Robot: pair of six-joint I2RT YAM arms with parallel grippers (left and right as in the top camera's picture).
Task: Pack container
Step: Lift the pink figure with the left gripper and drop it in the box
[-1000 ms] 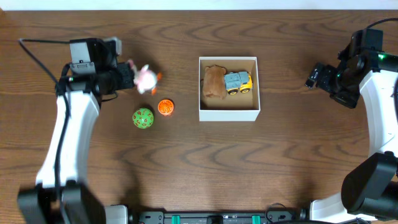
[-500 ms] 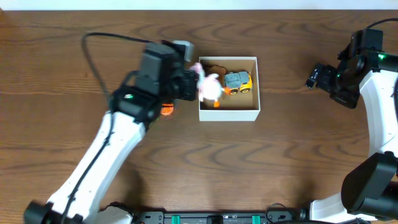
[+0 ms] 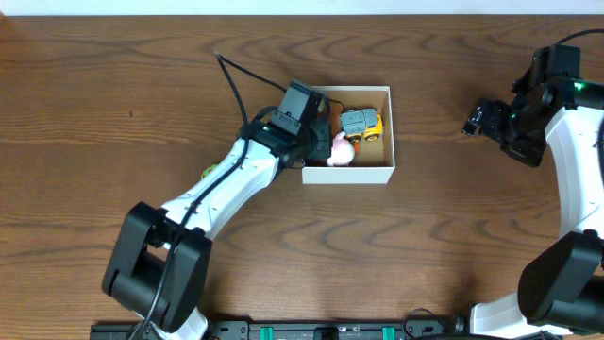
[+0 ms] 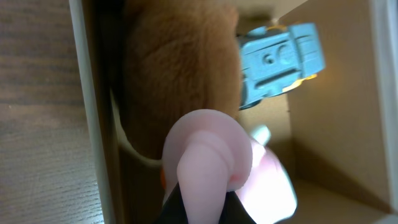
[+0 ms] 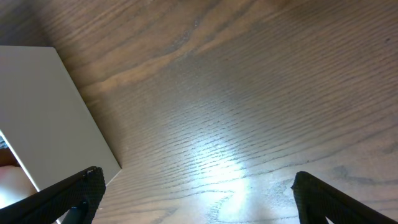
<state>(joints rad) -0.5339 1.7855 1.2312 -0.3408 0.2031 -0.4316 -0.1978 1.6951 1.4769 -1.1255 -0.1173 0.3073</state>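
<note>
The pink toy [image 3: 340, 151], clamped in the left gripper [image 3: 322, 144], has been carried from left of frame into the container [image 3: 347, 174] at upper centre, where release onto the brown plush [image 4: 180, 68] could see it roll out; the right gripper [image 3: 475, 117] is held wide.

We saw the left arm [image 3: 226, 186] and right arm [image 3: 574, 151] in white shells with black joints, 1 black cable [image 3: 233, 82] off the left, and the right gripper [image 5: 196, 179] black-fingered.
</note>
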